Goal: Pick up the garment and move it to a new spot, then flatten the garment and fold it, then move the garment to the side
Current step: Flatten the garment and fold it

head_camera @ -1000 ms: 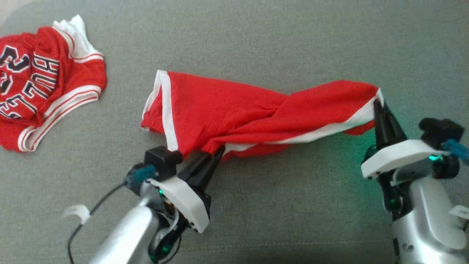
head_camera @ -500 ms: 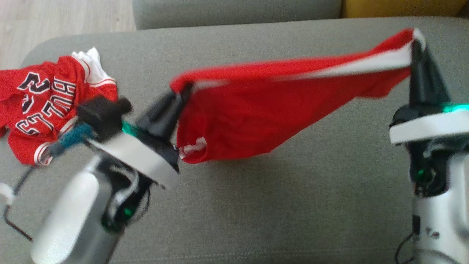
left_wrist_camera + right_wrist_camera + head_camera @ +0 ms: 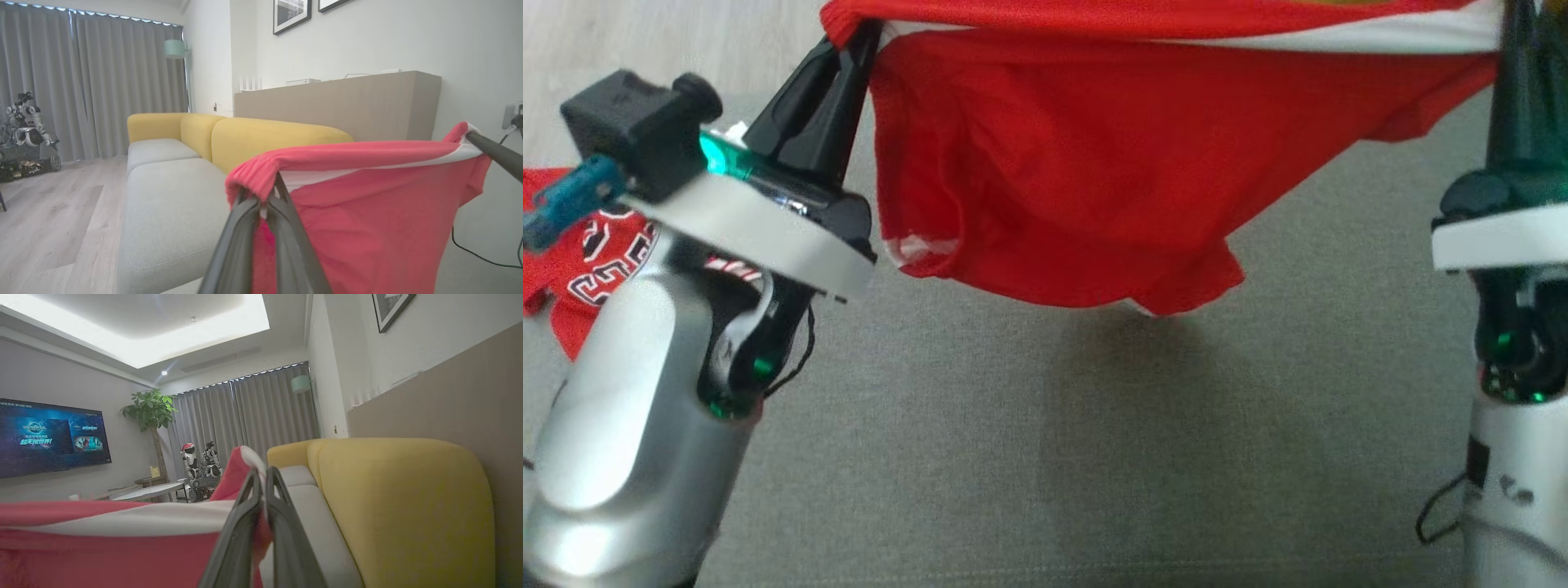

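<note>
A red garment (image 3: 1078, 155) with white trim hangs stretched in the air between my two grippers, above the grey sofa seat (image 3: 1045, 441). My left gripper (image 3: 858, 37) is shut on its left top corner, also seen in the left wrist view (image 3: 265, 196) with red cloth (image 3: 367, 212) draped to the right. My right gripper (image 3: 1515, 24) is shut on the right corner at the white band; the right wrist view shows its fingers (image 3: 261, 477) pinching the cloth (image 3: 102, 539). The garment's lower edge sags just above the cushion.
A second red jersey (image 3: 596, 253) with lettering lies on the seat at the left, partly behind my left arm. Yellow sofa backrests (image 3: 261, 134) run behind the seat. Wooden floor (image 3: 49, 212) lies beyond the sofa's left end.
Both grippers have lifted the garment off the seat and spread it taut in the air. The head camera has tilted, so the whole scene has shifted.
</note>
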Tool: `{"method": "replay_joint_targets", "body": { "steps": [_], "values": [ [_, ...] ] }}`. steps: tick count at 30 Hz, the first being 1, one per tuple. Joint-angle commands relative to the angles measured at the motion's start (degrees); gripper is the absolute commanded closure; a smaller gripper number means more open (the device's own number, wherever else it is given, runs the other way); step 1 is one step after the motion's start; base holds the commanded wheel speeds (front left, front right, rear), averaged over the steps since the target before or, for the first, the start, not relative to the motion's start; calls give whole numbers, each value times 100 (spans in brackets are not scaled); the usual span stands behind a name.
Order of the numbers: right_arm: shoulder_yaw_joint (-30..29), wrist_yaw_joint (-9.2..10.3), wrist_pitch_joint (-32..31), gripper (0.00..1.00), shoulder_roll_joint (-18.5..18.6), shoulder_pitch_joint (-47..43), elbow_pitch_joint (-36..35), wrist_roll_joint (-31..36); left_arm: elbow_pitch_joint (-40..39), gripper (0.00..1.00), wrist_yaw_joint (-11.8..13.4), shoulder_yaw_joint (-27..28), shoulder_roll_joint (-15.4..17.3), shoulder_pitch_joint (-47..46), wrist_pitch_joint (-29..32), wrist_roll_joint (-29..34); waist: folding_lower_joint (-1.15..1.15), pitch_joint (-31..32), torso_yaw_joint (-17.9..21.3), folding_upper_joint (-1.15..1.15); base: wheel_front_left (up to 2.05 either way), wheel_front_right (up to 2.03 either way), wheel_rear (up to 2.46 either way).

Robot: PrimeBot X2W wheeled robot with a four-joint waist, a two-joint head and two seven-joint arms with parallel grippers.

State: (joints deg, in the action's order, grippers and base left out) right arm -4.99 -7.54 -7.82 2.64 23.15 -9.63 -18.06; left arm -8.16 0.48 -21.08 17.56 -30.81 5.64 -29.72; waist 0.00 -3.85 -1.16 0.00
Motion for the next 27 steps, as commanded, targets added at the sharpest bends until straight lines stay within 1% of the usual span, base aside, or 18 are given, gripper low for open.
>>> {"method": "replay_joint_targets", "body": {
  "steps": [1, 5, 9, 14, 17, 21, 24, 27],
  "values": [
    [14, 5, -52, 100, 30, 441, -80, 14, 49, 100, -2, 396, 147, -476, -96, -32, 0, -96, -14, 0, 0, 0, 0],
    [42, 5, -69, 100, 88, 1097, 442, -111, 825, 100, -227, 358, -12, -1170, -342, -45, 0, -411, -16, 0, 0, 0, 0],
    [173, 5, 112, 100, 153, 2168, 1232, -247, 1811, 100, -458, 323, -158, -2165, -713, 36, 0, -798, 7, 0, 0, 0, 0],
    [262, 5, 750, 100, 160, 3629, 2539, -200, 3124, 100, -607, 296, -309, -3431, -1411, 237, 0, -1267, 41, 0, 0, 0, 0],
    [357, 5, 1206, 100, 124, 4215, 3446, -42, 3929, 100, -664, 252, -421, -3940, -1788, 313, 0, -1466, 65, 0, 0, 0, 0],
    [570, 5, 1639, 100, 64, 4591, 4684, 166, 4948, 100, -719, 232, -644, -4169, -1996, 271, 0, -1713, 103, 0, 0, 0, 0],
    [715, 5, 1807, 100, 36, 4603, 5619, 226, 5732, 100, -751, 257, -869, -4004, -2040, 110, 0, -1848, 121, 0, 0, 0, 0],
    [908, 5, 1875, 100, 28, 4478, 6445, 114, 6526, 100, -773, 258, -1115, -3738, -2048, -116, 0, -1961, 88, 0, 0, 0, 0]
  ]
}}
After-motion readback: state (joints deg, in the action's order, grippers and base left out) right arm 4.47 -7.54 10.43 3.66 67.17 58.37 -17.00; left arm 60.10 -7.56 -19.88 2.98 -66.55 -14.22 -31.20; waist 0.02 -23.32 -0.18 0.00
